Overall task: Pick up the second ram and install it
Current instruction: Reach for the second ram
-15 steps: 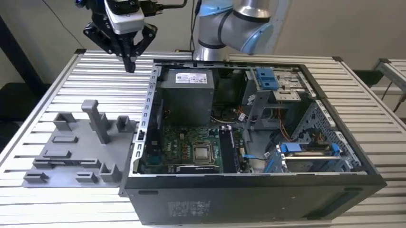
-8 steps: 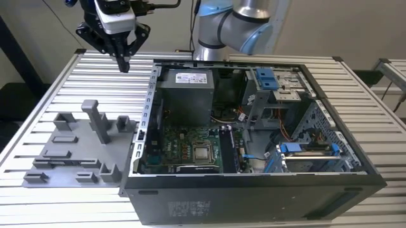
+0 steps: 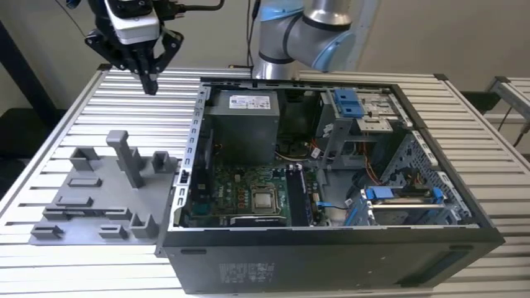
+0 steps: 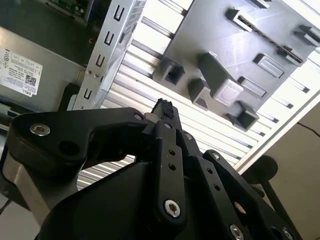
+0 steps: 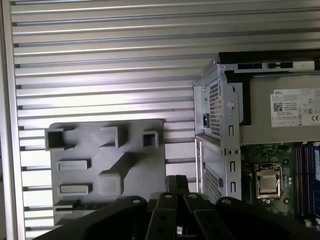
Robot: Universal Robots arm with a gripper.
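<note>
An open black steel case lies on its side on a ribbed aluminium worktop, its green motherboard exposed around a square, silvery CPU socket. At 3 o'clock of the socket in the exterior view, long thin dark blue strips stand on edge in their slots. The second ram looks to be none of these but the thin stick still in the tray, and the same blue edges show beside the socket in the first wrist view. Judged from that, the pick-up and the seating are still to be done.

At 9 o'clock of the case sits the tray, matte grey moulded plastic with blocky posts and shallow rectangular pockets. A thin stick stands on edge between two of its holders.

Farther back, at 11 o'clock of the case, the gripper hangs well above the worktop, apart from tray and case alike. Its black, bolted finger links taper to a single point in the exterior view, and in the second wrist view the tips meet with nothing between them. It is closed on empty air.

Behind the case, at 12 o'clock, rises the arm, smooth grey tube with pale blue joint caps.
</note>
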